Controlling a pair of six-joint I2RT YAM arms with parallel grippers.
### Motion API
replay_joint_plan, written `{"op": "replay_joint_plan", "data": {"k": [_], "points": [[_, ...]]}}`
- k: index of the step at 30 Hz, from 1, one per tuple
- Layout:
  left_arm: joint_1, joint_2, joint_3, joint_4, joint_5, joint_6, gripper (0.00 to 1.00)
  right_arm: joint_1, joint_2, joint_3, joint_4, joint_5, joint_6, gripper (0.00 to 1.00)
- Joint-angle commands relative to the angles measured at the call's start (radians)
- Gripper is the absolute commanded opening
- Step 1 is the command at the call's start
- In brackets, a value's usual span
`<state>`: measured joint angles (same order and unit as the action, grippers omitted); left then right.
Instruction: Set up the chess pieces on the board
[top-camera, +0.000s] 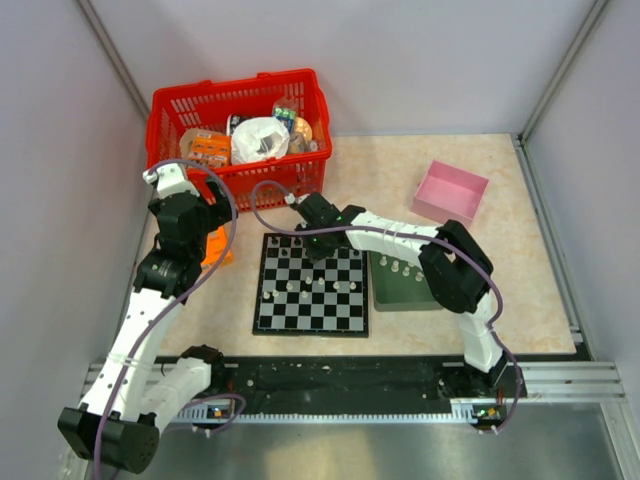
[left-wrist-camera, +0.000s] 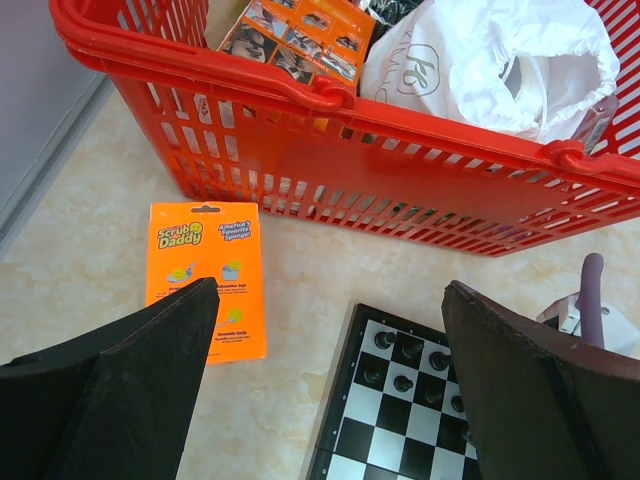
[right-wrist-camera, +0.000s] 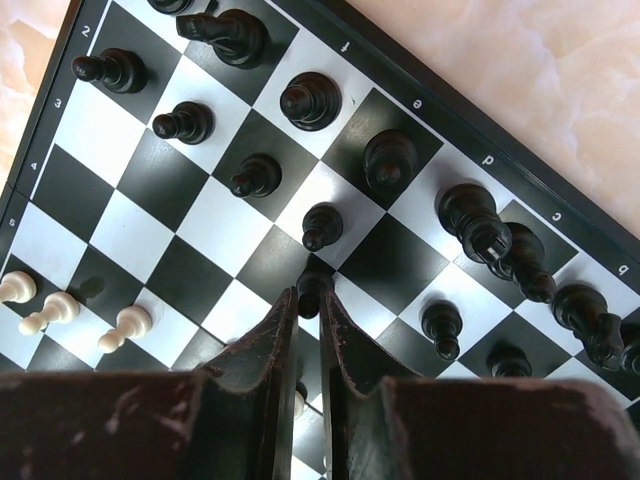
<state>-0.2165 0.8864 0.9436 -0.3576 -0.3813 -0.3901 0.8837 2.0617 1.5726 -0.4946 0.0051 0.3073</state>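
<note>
The board (top-camera: 310, 331) lies in the middle of the table. Black chess pieces (top-camera: 290, 243) stand on its far rows, and a few white ones (top-camera: 305, 287) stand mid-board. My right gripper (top-camera: 318, 243) is low over the far rows. In the right wrist view the gripper (right-wrist-camera: 308, 297) is shut on a black pawn (right-wrist-camera: 313, 283) over the board (right-wrist-camera: 100, 130); other black pieces (right-wrist-camera: 310, 100) stand around it and white pawns (right-wrist-camera: 50, 312) at the left. My left gripper (left-wrist-camera: 330, 290) is open and empty, over the table beyond the board's far left corner (left-wrist-camera: 335, 420).
A red basket (top-camera: 240, 100) of packets and a white bag stands at the back left. An orange Scrub Daddy pack (left-wrist-camera: 205, 275) lies in front of it. A dark green tray (top-camera: 405, 290) with white pieces sits right of the board. A pink box (top-camera: 451, 192) is at the back right.
</note>
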Motion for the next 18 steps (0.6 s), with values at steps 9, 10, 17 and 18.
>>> {"op": "replay_joint_plan", "data": {"k": [9, 10, 17, 18], "points": [[0.008, -0.007, -0.006, 0.049, 0.005, 0.005, 0.99, -0.005, 0.0, 0.026, 0.034, 0.064, 0.01, 0.08], [0.008, -0.009, -0.006, 0.051, 0.004, 0.005, 0.99, -0.006, -0.005, 0.024, 0.037, 0.07, 0.01, 0.08], [0.009, -0.009, -0.008, 0.052, 0.002, 0.005, 0.99, -0.02, -0.025, 0.001, 0.044, 0.099, 0.018, 0.09], [0.009, -0.009, -0.008, 0.052, 0.004, 0.005, 0.99, -0.023, -0.028, -0.002, 0.047, 0.102, 0.018, 0.09]]}}
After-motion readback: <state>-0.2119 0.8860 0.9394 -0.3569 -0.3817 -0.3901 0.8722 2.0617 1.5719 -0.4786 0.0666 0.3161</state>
